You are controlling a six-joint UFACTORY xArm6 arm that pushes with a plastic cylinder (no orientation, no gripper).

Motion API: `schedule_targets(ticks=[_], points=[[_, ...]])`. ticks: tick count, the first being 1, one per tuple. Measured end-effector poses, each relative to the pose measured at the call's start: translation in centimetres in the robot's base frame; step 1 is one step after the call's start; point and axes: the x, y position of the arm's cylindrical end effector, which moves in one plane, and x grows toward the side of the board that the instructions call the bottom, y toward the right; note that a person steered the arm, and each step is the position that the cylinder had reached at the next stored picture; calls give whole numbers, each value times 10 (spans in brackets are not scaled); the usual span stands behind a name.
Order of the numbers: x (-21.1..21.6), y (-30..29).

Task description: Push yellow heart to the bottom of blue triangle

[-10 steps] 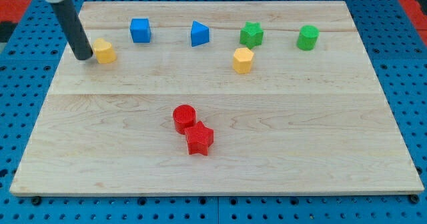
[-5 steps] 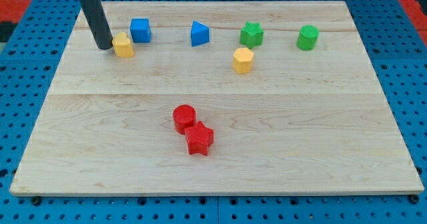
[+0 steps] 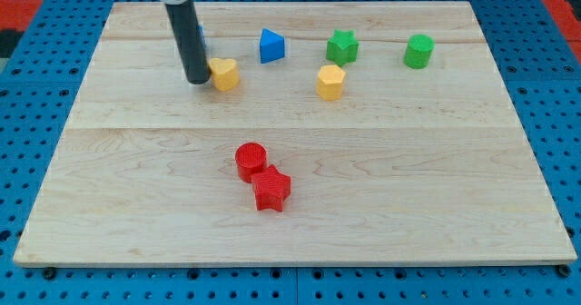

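You saw my tip (image 3: 197, 80), a bare rod, pressed against the small yellow heart (image 3: 224, 73), lower-left of the blue triangle (image 3: 270, 46).

Bright, even overhead light falls on the pale worktop (image 3: 363, 214), shadows short and soft, focus sharp, with no glare.

On the wooden worktop (image 3: 436, 214) we see a green star (image 3: 342, 46) and a green cylinder (image 3: 418, 51) near the view's top, a yellow hexagon (image 3: 330, 82) just below the star, and (touching each other) a red cylinder (image 3: 251, 161) and red star (image 3: 271, 190).
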Motion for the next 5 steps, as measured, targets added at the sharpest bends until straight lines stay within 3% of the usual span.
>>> schedule_targets(ticks=[2, 3, 5], points=[[-5, 30], [-35, 22], [-18, 53]])
